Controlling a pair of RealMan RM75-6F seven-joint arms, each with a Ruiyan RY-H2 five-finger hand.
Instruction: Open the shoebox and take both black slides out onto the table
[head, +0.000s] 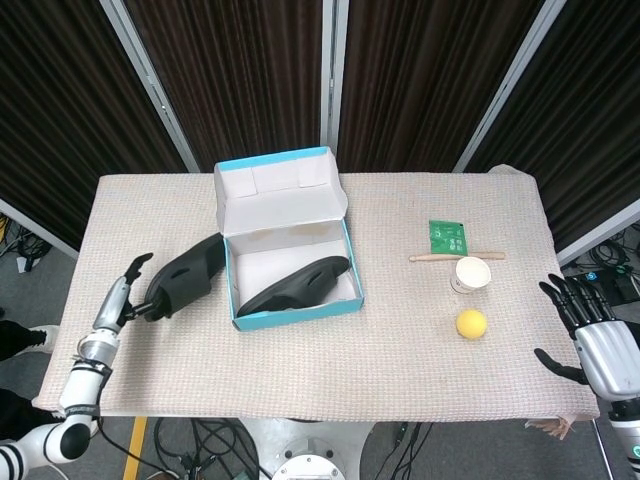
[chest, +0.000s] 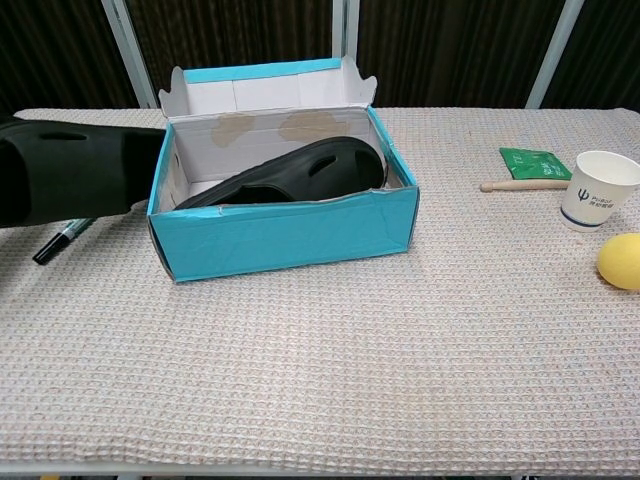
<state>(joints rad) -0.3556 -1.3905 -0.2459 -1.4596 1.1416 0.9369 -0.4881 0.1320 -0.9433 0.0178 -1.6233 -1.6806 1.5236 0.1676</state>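
Observation:
The blue shoebox (head: 240, 319) stands open at mid-table, its lid tipped back. One black slide (head: 296, 284) lies inside it, also plain in the chest view (chest: 290, 174). The other black slide (head: 187, 275) hangs just above the table against the box's left wall and fills the left edge of the chest view (chest: 70, 180). My left hand (head: 121, 298) is at this slide's toe end with its fingers spread apart, still holding it up. My right hand (head: 586, 326) hangs open off the table's right edge, holding nothing.
A black marker (chest: 60, 239) pokes out from under the outer slide. On the right side are a green packet (head: 448, 237), a wooden stick (head: 441, 258), a paper cup (head: 472, 273) and a yellow ball (head: 471, 323).

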